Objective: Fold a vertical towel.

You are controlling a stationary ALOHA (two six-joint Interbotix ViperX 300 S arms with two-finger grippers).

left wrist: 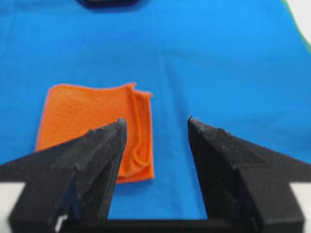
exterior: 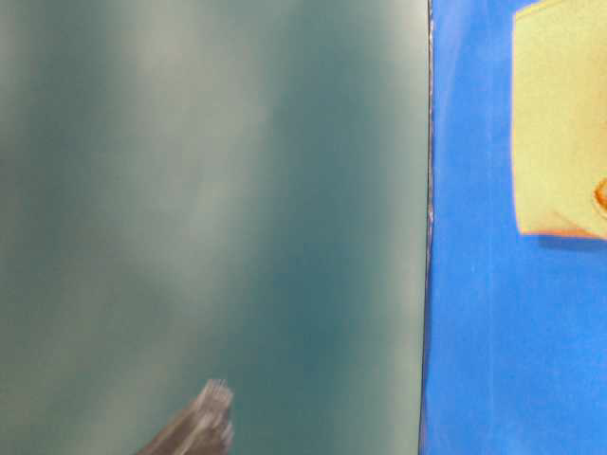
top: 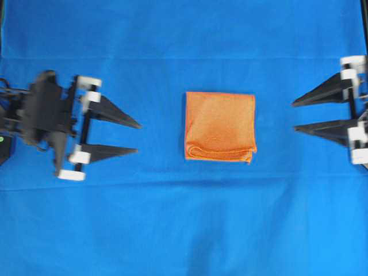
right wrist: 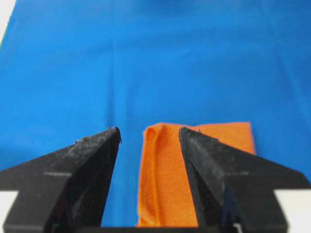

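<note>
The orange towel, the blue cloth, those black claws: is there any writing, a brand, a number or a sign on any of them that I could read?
None: no view shows any readable text.
The towel: plain orange, no label showing.
The blue cloth: plain.
The left claw and right claw: plain black fingers, white blocks unmarked.
The table-level view is mostly blur; nothing legible.
</note>
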